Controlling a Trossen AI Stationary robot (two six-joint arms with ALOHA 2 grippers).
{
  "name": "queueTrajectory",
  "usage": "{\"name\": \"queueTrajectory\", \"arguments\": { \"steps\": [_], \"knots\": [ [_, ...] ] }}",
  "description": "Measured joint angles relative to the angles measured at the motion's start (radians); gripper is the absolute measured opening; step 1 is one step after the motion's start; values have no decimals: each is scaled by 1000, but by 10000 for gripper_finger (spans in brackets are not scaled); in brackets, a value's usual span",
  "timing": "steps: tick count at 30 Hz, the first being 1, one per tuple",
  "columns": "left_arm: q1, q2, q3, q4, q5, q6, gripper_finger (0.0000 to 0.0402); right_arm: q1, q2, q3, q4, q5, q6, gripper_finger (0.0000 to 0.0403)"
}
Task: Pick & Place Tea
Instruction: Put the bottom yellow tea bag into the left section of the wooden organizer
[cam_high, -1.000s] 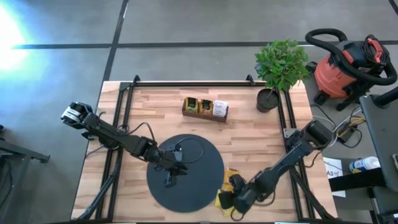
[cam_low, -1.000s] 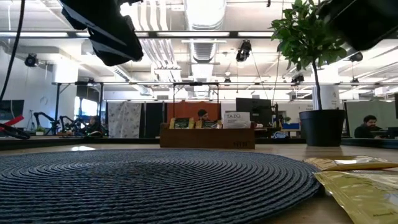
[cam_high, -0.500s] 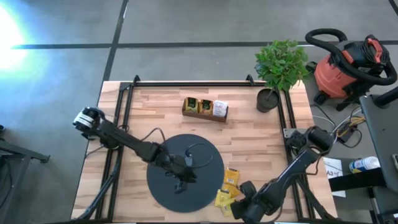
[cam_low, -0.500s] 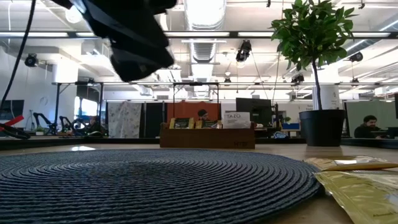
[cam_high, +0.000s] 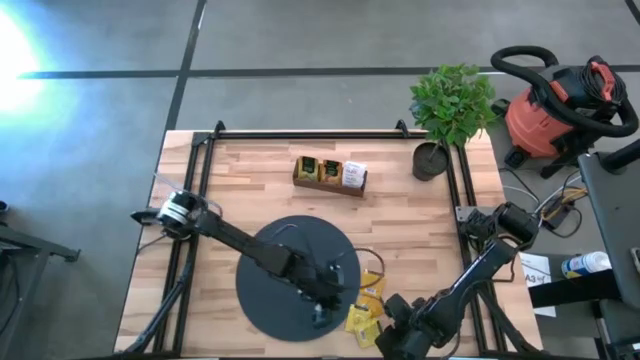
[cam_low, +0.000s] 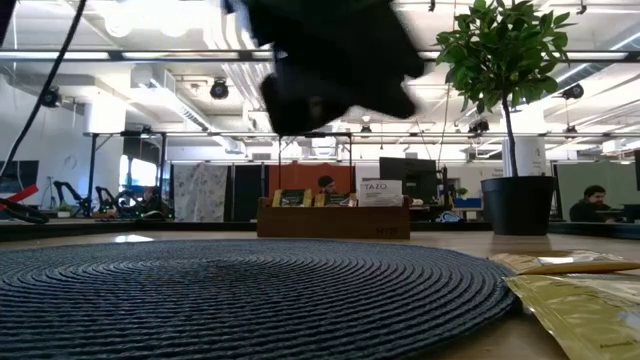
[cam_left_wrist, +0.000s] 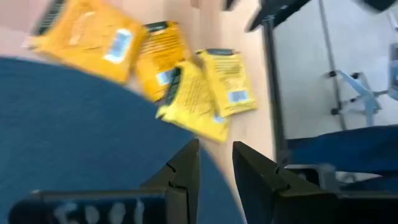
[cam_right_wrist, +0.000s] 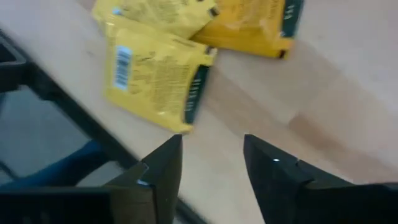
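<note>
Tea sachets (cam_high: 367, 300): a loose yellow pile on the worktop (cam_high: 250, 180), just off the black disc (cam_high: 275, 300) at its right edge.
Left gripper (cam_high: 325, 300): over the disc's right side, near the pile, fingers slightly parted, empty.
Right gripper (cam_right_wrist: 208, 165): at the worktop's front edge beside the sachets, fingers spread, empty.

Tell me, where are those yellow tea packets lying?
In the high view, the yellow tea packets lie on the table's front right, beside the black mat.
</note>
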Motion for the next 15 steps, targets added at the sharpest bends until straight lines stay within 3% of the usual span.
{"name": "queueTrajectory", "arguments": {
  "steps": [5,11,15],
  "knots": [
    [-2,109,134,-43,20,-47,90,0,0,-58,38,0,-49,181],
    [-16,202,236,-78,36,-135,90,0,0,-168,320,0,-119,175],
    [-24,227,260,-90,36,-184,90,1,-7,-215,387,14,-116,166]
  ]
}}
